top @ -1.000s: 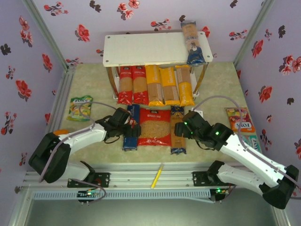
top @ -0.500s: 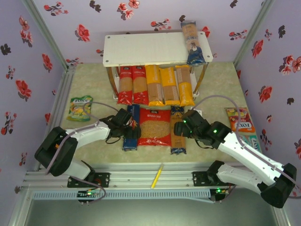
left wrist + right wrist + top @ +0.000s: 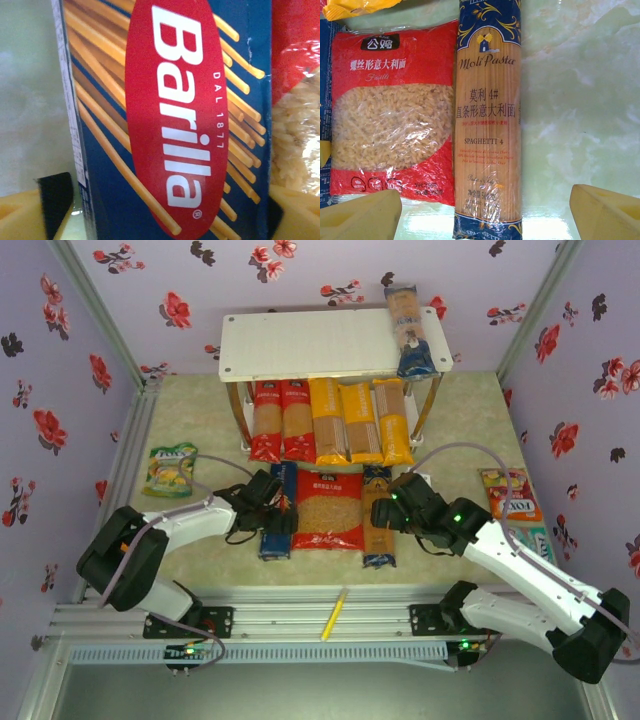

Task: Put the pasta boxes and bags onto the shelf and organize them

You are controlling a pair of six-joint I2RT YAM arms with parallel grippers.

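The white shelf (image 3: pixel 310 340) stands at the back, with one blue-ended spaghetti bag (image 3: pixel 408 330) on its top tier. Below it lie two red-ended bags (image 3: pixel 281 420) and three yellow-orange ones (image 3: pixel 360 422). In front lie the dark-blue box (image 3: pixel 283 475) (image 3: pixel 170 100), a wide red bag (image 3: pixel 328 510) (image 3: pixel 395 120) and a blue-ended spaghetti bag (image 3: pixel 378 540) (image 3: pixel 487 125). My left gripper (image 3: pixel 280 523) (image 3: pixel 170 215) straddles the box, its fingers not yet against both long sides. The box still rests on the table. My right gripper (image 3: pixel 382 512) (image 3: pixel 482 215) hovers open over the spaghetti bag, fingers well clear of it.
A green sweets packet (image 3: pixel 172 468) lies at the left and a red-orange one (image 3: pixel 510 495) at the right, with a teal one (image 3: pixel 535 540) below it. A thin yellow pen (image 3: pixel 333 615) rests on the front rail. Flowered walls close in both sides.
My left arm has shifted slightly towards the box and its jaws have begun to narrow around the box. The right arm has barely moved.
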